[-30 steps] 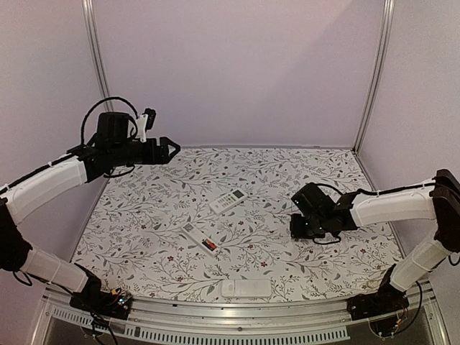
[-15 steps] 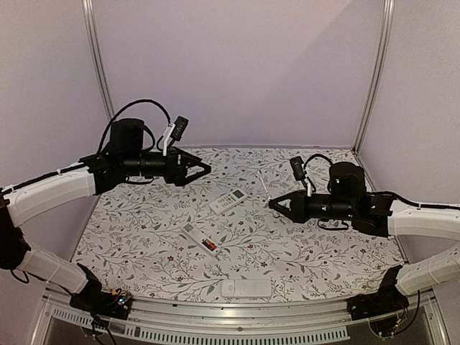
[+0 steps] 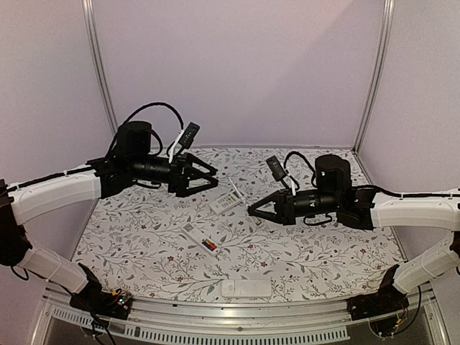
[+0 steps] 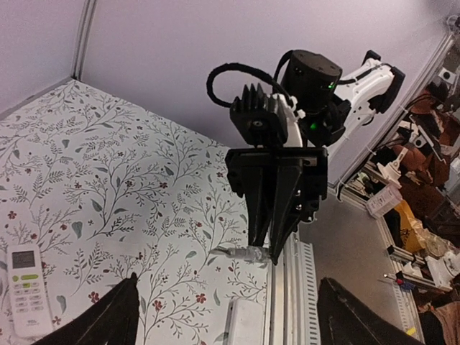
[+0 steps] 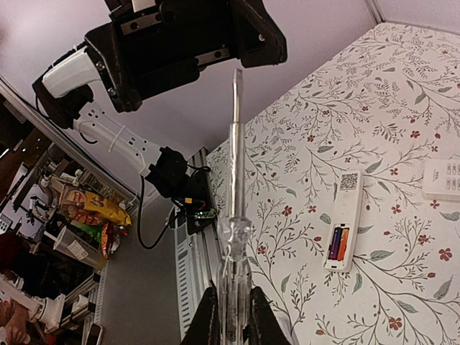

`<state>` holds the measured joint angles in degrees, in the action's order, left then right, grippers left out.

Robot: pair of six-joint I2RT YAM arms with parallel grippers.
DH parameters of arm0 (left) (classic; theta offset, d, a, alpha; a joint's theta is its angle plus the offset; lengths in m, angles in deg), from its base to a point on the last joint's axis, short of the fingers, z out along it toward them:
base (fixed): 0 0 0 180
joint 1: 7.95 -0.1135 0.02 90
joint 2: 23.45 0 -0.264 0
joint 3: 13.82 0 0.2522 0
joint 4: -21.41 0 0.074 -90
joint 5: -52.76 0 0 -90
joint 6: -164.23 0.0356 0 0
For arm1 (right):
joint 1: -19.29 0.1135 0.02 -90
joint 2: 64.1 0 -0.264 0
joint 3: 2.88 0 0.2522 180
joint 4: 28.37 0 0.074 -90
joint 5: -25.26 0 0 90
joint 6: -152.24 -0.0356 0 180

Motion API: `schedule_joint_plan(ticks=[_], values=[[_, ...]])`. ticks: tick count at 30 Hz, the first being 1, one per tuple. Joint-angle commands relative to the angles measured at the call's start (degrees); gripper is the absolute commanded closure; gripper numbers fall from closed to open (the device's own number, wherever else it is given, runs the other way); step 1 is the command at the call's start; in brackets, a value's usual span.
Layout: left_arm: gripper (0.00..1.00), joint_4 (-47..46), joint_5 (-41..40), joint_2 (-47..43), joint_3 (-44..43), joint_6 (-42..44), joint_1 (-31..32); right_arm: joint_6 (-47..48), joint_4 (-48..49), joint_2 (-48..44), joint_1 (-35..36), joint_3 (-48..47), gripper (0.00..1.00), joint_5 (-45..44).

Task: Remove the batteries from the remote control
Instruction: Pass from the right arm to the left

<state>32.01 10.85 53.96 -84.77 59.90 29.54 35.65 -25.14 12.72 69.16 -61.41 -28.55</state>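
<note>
A slim white remote [image 3: 200, 238] lies face down on the floral table with its battery bay open. Red-orange and dark batteries [image 3: 209, 246] sit inside it, and both show in the right wrist view, remote [image 5: 345, 215] and batteries [image 5: 338, 243]. My right gripper [image 3: 254, 210] hangs above the table right of the remote. It is shut [image 5: 231, 313] on a clear-handled screwdriver [image 5: 234, 215] whose shaft points at the left gripper. My left gripper [image 3: 208, 177] is open and empty, held high behind the remote, its fingers [image 4: 108, 320] spread wide.
A second white remote [image 3: 228, 201] with buttons up lies mid-table, also in the left wrist view [image 4: 27, 287]. A white rectangular piece [image 3: 246, 288] lies at the front edge by the metal rail [image 3: 215, 316]. Walls close the back and sides.
Both arms have swung in toward the table's middle. The right gripper has moved left with the screwdriver, and the left gripper has moved right and lower.
</note>
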Motion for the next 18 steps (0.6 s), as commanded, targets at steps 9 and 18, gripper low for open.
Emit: schedule_joint_plan(ticks=[9, 18], values=[[0.28, -0.54, 3.63, 0.88, 0.32, 1.09, 3.79, -5.78, 8.06, 6.35, 0.23, -2.99, 1.0, 13.89], [0.6, -0.53, 5.78, 1.07, 0.07, 1.04, 4.87, -8.17, 11.78, 7.86, 0.23, -2.54, 1.0, 16.26]])
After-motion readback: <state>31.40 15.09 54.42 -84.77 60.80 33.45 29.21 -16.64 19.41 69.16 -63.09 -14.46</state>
